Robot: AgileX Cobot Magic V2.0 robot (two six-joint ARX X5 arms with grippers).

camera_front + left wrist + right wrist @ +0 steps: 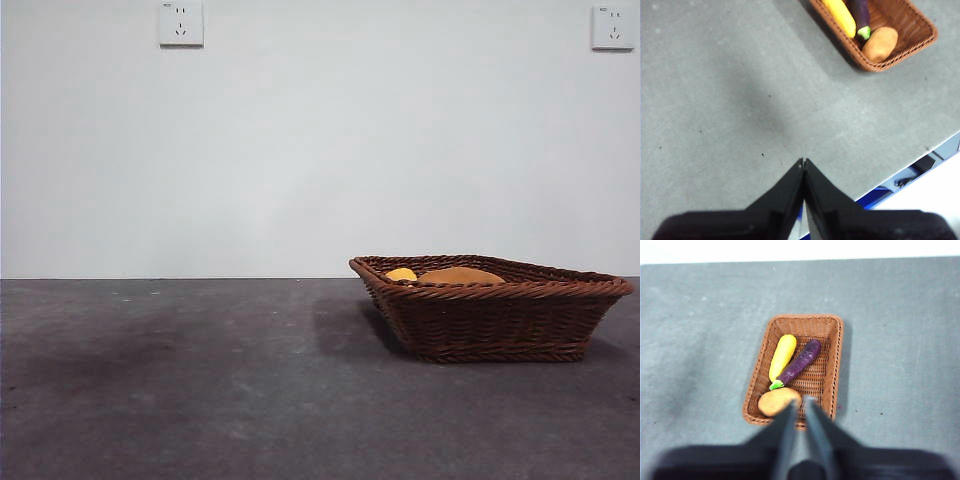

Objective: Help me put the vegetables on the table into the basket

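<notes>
The brown woven basket (500,325) stands on the grey table (200,380) at the right. All three vegetables lie inside it: the yellow corn cob (782,356), the purple eggplant (802,361) with its green cap, and the orange-brown potato (778,401). From the front only the tops of the potato (460,275) and corn (402,273) show above the rim. My right gripper (801,402) hovers high over the basket's potato end, shut and empty. My left gripper (803,161) is shut and empty, well away from the basket (905,20), above bare table.
Two wall sockets (181,22) (612,26) sit high on the white wall behind. The table's edge (920,150) runs close to my left gripper, with a blue frame (890,187) below it. No arm shows in the front view.
</notes>
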